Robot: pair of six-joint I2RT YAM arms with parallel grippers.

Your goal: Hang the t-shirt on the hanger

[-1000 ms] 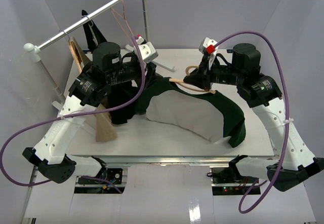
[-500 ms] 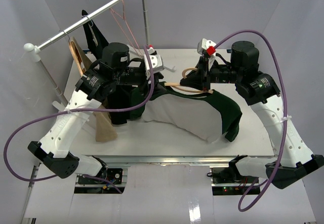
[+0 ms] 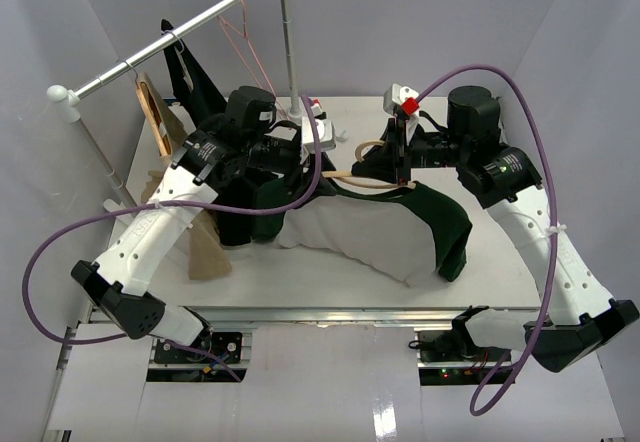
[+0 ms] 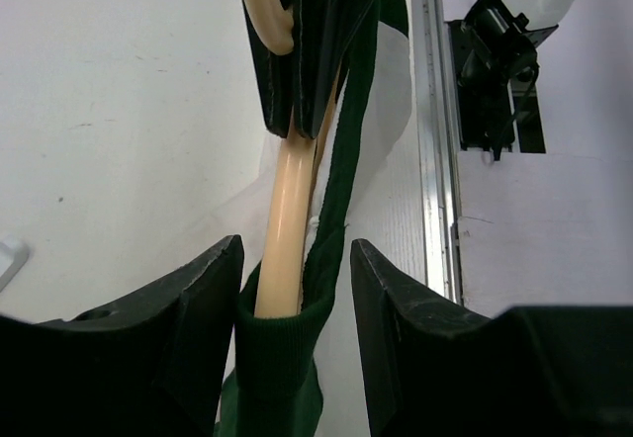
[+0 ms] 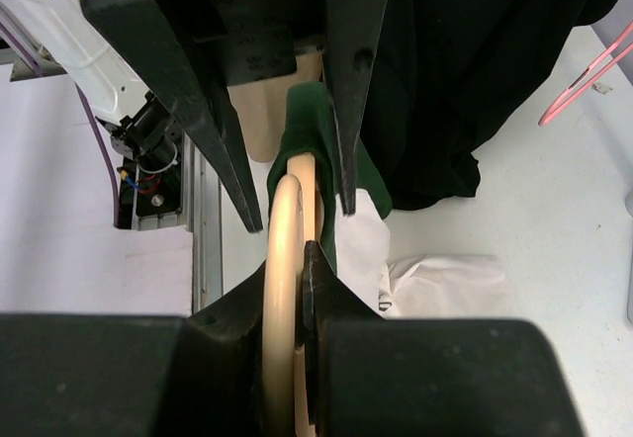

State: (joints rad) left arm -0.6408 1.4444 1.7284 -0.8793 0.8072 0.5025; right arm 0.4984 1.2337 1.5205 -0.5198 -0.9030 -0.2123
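The wooden hanger point(image 3: 362, 176) is held above the table, one curved arm inside the dark green t-shirt point(image 3: 445, 227), whose cream-white panel point(image 3: 350, 230) drapes toward the front. My right gripper point(image 3: 397, 159) is shut on the hanger point(image 5: 282, 289). My left gripper point(image 3: 322, 145) is open, level with it on the left. In the left wrist view its fingers point(image 4: 203, 328) straddle the shirt's ribbed green collar point(image 4: 282, 363) and the hanger arm point(image 4: 285, 215); the collar touches the left finger only. The right wrist view shows the green cloth point(image 5: 315, 121) between the left gripper's fingers point(image 5: 220, 131).
A clothes rail point(image 3: 160, 57) runs along the back left, with a pink wire hanger point(image 3: 245, 42), a black garment point(image 3: 240, 207) and a tan garment point(image 3: 205, 247) hanging under my left arm. Its upright post point(image 3: 290, 37) stands behind the grippers. White tabletop point(image 3: 505, 257) shows at right.
My left gripper has moved right, up to the hanger's end and the collar. My right gripper has shifted slightly left with the hanger. The shirt's right side has drawn in and up.
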